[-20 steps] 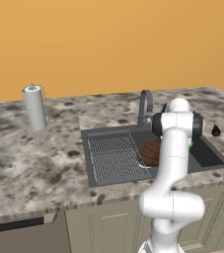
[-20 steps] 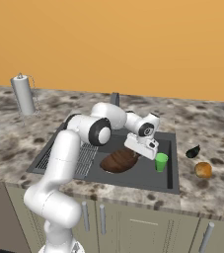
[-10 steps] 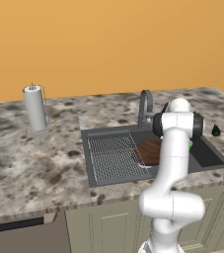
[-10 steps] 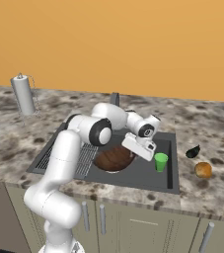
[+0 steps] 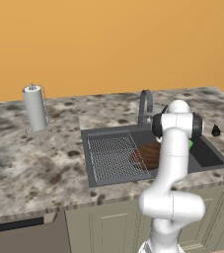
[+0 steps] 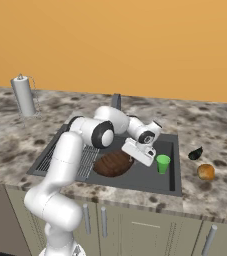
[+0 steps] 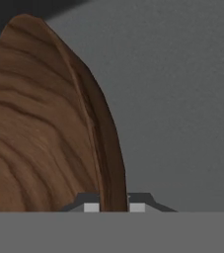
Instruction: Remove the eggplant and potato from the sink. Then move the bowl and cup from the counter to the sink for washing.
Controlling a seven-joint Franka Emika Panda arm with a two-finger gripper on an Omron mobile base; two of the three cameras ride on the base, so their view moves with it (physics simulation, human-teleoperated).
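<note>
Hand view puts the gripper (image 7: pixel 113 206) pinched on the rim of the bowl (image 7: pixel 49 123), its two tips closed on either side of the thin wooden edge at about 6 o'clock in that picture. From the grip the bowl's broad grained face fans out toward 10 and 11 o'clock, seen nearly edge-on, with the grey floor of the sink (image 7: pixel 182 99) behind it at 2 o'clock.

Right base view shows the same hold from outside: the gripper (image 6: pixel 135 152) sits at the bowl's (image 6: pixel 113 163) 2 o'clock rim, so the dish extends from the hand toward 8 o'clock, low inside the sink (image 6: pixel 176 165). The cup (image 6: pixel 162 163), green and upright, stands in the basin just beside the hand at 3 o'clock.

Farther out at 3 o'clock, on the counter (image 6: pixel 215 150), lie the eggplant (image 6: pixel 195 153) and the potato (image 6: pixel 205 171).

Judging by this, releasing the bowl is what remains.
</note>
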